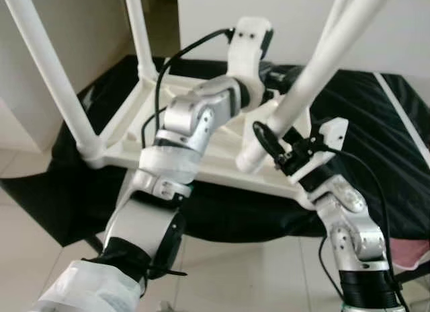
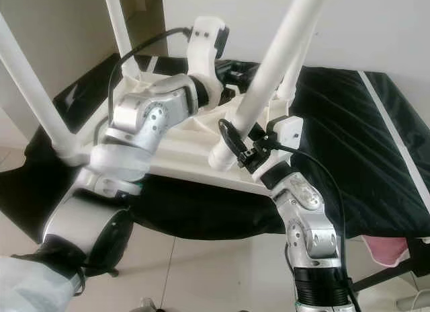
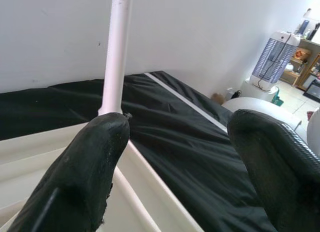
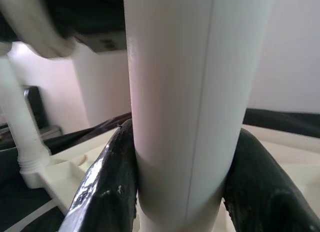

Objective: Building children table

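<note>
You see the white plastic children's table (image 1: 201,134) upside down on a black sheet (image 1: 376,124), its legs pointing up: two on the left, one at the far right. The loose leg (image 1: 316,70) leans over the near right corner. Your right tool (image 1: 285,150) is clamped on this leg near its lower end; the right wrist view shows both fingers (image 4: 107,187) pressed against it. Your left tool (image 3: 175,157) is spread wide, holding nothing, above the far tabletop edge, facing the far-right leg (image 3: 116,52).

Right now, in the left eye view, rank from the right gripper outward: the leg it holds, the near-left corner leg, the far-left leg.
1. Held leg, in the right gripper.
2. Near-left corner leg, across the upturned tabletop.
3. Far-left leg, at the back corner.
</note>
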